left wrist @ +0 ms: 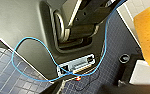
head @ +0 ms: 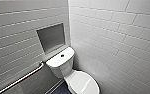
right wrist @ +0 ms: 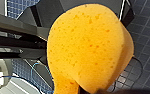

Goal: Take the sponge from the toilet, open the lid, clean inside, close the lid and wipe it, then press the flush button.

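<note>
1. The small orange-yellow porous block sponge [right wrist: 91,47] is being held by the right hand [right wrist: 89,90]. It is being pinched at one narrow end, so that its broad face is being pressed close to the right wrist camera.
2. The same sponge is also being caught at the edge of the left wrist view, above the dark blue tiled floor [left wrist: 13,77].
3. The white glossy ceramic toilet [head: 63,66] is being viewed from above in a white-tiled corner, with its boxy tank lying toward 11 o'clock from the bowl.
4. The white oval plastic lid [head: 84,83] is being seen shut over the bowl, at about 6 o'clock in the head view. The small round dark flush button [head: 62,55] is being shown in the middle of the tank top.
5. The pick-up is being judged as done, and the opening of the lid is being judged as the step in hand.
6. The next move is being judged to call for the lid's front edge to be reached and lifted toward the tank at 11 o'clock, with the grip on the sponge not being loosened.
</note>
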Controlling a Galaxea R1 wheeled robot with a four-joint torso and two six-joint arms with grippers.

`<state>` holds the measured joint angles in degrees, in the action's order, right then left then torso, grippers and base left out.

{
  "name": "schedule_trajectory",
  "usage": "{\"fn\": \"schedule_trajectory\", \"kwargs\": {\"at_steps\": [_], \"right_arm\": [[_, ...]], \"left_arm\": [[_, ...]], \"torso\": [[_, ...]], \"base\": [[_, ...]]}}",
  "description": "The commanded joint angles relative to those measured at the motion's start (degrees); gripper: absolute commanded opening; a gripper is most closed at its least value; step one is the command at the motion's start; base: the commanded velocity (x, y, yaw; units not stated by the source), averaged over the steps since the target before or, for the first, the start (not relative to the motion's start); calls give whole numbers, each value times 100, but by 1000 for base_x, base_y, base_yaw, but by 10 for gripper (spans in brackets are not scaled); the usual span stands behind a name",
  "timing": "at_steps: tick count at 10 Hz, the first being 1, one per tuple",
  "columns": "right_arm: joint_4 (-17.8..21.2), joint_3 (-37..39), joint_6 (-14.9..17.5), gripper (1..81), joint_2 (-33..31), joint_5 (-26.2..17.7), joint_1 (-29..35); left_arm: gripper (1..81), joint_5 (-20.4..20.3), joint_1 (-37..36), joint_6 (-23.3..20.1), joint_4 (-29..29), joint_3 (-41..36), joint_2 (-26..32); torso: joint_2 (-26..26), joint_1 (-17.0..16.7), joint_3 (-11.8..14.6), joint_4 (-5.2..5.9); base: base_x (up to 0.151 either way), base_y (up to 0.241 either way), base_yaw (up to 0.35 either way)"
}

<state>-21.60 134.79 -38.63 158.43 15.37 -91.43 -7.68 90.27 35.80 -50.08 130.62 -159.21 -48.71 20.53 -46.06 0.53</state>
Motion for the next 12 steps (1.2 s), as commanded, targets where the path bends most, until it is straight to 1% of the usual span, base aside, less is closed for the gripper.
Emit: {"fn": "schedule_trajectory", "kwargs": {"at_steps": [1,3,4,5,6,7,8,9,11,12], "right_arm": [[-195,186,14,10,33,-298,-29],[-239,336,14,10,157,-298,-21],[-301,363,5,10,200,-298,-3],[-318,354,5,10,200,-298,-3],[-318,363,13,10,209,-298,-3],[-318,363,5,10,209,-290,-3],[-318,363,5,10,209,-298,-3],[-318,363,5,10,218,-298,-3],[-345,389,13,10,253,-307,-3],[-345,450,14,10,306,-307,-3]], "left_arm": [[811,249,92,-21,16,-19,20],[811,249,91,-29,24,-19,11],[811,249,84,-21,24,-19,11],[811,249,84,-29,24,-19,11],[811,258,92,-29,24,-19,3],[811,258,92,-29,24,-11,3],[811,258,83,-30,24,-19,3],[811,258,84,-30,24,-11,3],[811,258,83,-30,24,-10,-6],[811,258,92,-30,24,-1,-15]], "torso": [[553,-356,-9,0],[918,-601,76,0],[553,-365,620,0],[702,-457,687,0],[737,-481,782,0],[791,-507,951,0],[809,-522,582,0],[1384,-904,736,0],[1476,-966,822,0],[1666,-1084,846,0]], "base": [[0,0,0],[0,0,0],[0,0,0],[0,0,0],[0,0,0],[0,0,0],[0,0,0],[0,0,0],[0,0,0],[0,0,0]]}}
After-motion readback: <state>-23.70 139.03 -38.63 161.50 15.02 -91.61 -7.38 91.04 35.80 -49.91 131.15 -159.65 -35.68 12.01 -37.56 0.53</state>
